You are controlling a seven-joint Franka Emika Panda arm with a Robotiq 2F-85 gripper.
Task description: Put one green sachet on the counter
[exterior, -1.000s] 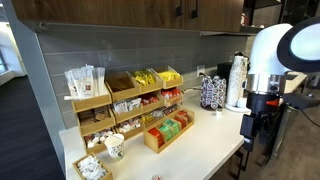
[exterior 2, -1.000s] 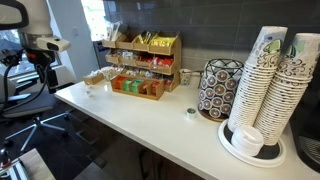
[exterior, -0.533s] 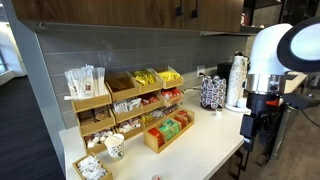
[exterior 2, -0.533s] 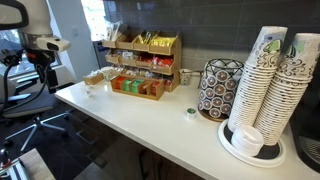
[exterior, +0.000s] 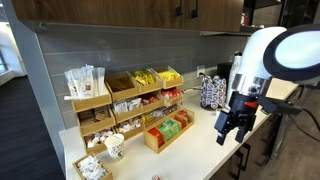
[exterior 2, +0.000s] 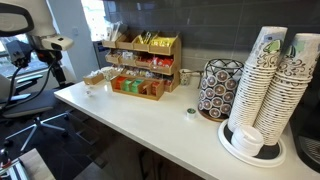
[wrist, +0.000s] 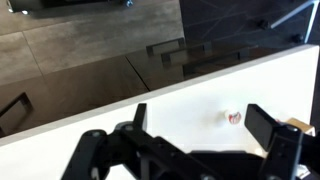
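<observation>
The gripper (exterior: 236, 125) hung over the counter's (exterior: 205, 142) front edge, at the end far from the stacked paper cups (exterior: 237, 80). In the wrist view its 2 fingers (wrist: 262, 124) stood wide apart with nothing between them, and the white countertop (wrist: 190, 95) and the dark floor beyond showed there. A small red-and-white object (wrist: 233, 117) lay on the counter beside 1 finger; what it was could not be told.

The green sachets (exterior: 171, 128) sat in the low wooden tray (exterior: 160, 143) on the counter, in front of the tiered wooden organiser (exterior: 128, 97), well apart from the gripper. In an exterior view they showed as a dark-green patch (exterior 2: 127, 84) inside the same tray (exterior 2: 140, 93). None lay on the bare counter (exterior 2: 150, 122). A patterned holder (exterior 2: 217, 88) stood between the organiser and the cups.
</observation>
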